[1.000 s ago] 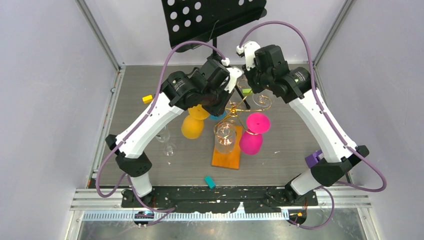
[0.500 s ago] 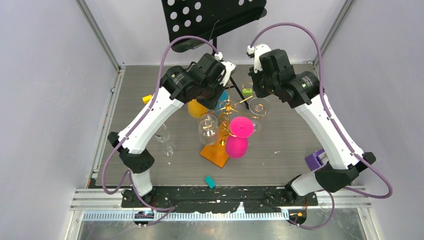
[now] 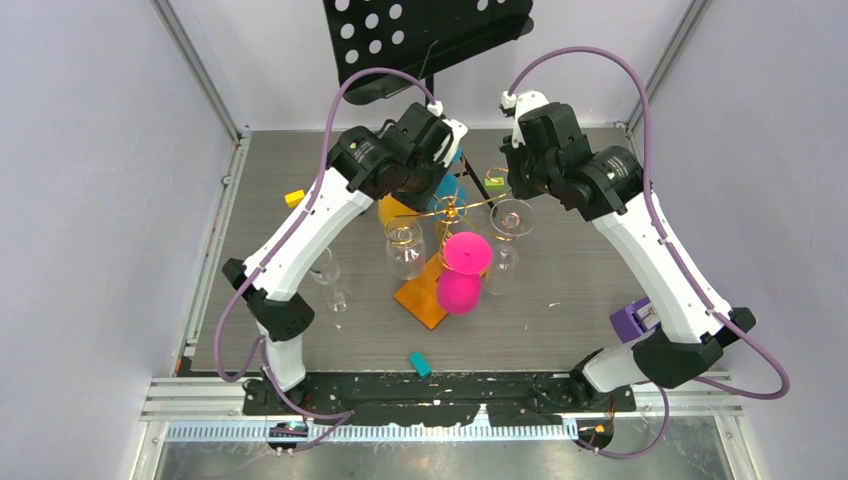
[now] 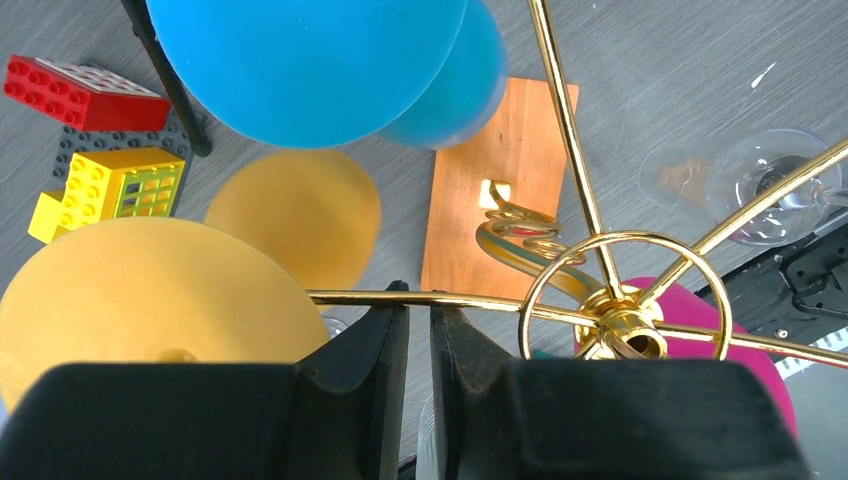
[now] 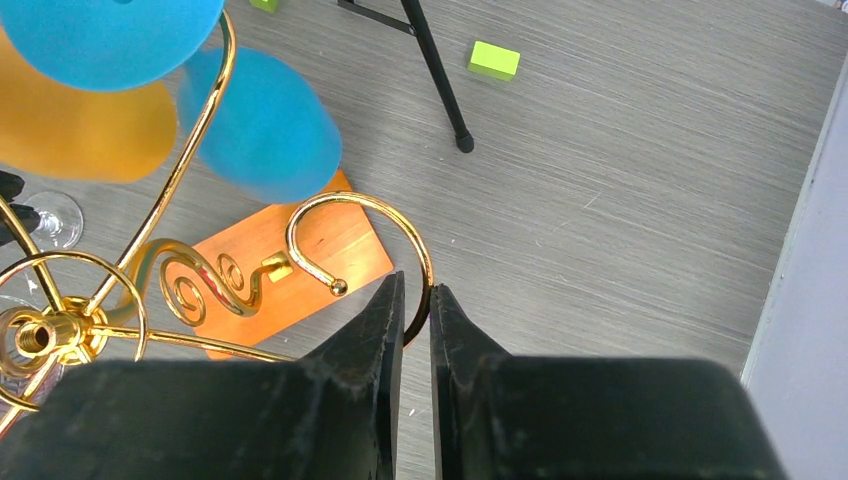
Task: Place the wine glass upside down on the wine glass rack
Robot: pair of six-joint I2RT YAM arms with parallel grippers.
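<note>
The gold wire wine glass rack (image 3: 452, 210) stands mid-table on its orange base (image 3: 415, 298). Pink (image 3: 462, 268), orange (image 3: 392, 209), blue (image 3: 446, 186) and clear (image 3: 404, 248) glasses hang upside down from its arms. Another clear wine glass (image 3: 330, 276) rests on the table to the left, apart from both grippers. My left gripper (image 4: 418, 300) is slightly open, its tips against a straight gold arm (image 4: 350, 297) beside the hub. My right gripper (image 5: 412, 300) is shut on a curled loop arm (image 5: 360, 203) at the rack's right side.
A black perforated music stand (image 3: 420, 35) rises at the back, with one leg (image 3: 476, 186) reaching down by the rack. Small blocks lie about: yellow (image 3: 294, 198), green (image 3: 494, 183) and teal (image 3: 420, 364). A purple piece (image 3: 630, 320) sits by the right arm.
The rack has turned clockwise on the table: base now slanted, pink glass swung left toward the front, clear hanging glass swung left. Both grippers moved with it.
</note>
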